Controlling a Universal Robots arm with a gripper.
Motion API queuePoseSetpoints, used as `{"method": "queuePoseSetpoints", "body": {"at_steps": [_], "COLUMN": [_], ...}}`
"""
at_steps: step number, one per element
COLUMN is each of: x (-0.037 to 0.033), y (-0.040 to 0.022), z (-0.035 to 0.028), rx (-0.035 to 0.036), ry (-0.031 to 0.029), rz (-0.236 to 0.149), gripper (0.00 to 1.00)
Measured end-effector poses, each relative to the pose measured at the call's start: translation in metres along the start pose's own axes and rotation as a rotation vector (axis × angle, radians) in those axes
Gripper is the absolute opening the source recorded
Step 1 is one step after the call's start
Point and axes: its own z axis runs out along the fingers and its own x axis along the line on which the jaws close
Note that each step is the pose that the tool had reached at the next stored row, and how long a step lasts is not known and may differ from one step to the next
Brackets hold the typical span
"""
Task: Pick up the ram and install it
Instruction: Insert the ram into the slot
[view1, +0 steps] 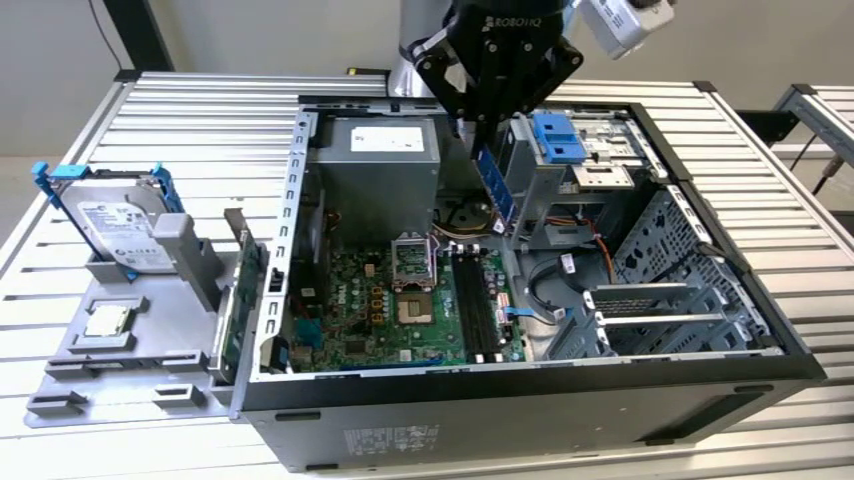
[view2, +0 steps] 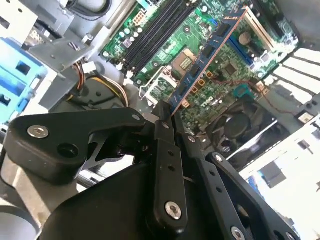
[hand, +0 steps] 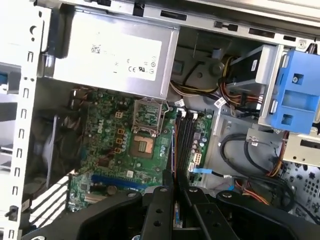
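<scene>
My gripper hangs over the open computer case, shut on the top end of the ram, a narrow blue stick that points down toward the motherboard. In the second wrist view the ram sticks out from between the black fingers, chips showing along it. It appears edge-on as a thin line in the first wrist view, the ram lying beside the black memory slots. Those slots sit below the stick and apart from it.
A grey power supply fills the case's back left corner. A blue drive-bay latch and drive cage stand close to the gripper on the exterior view's right. Cables run beside the slots. A hard drive stands in a grey holder outside the case.
</scene>
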Motion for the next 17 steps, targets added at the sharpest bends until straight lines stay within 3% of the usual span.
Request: {"method": "queuePoseSetpoints", "body": {"at_steps": [7,17], "x": [0.0000,0.0000], "y": [0.0000,0.0000], "z": [0.0015,0.0018], "rx": [-0.0015,-0.0015], "ry": [0.0032,0.0037], "rz": [0.120,0.138], "gripper": [0.00,0.00]}}
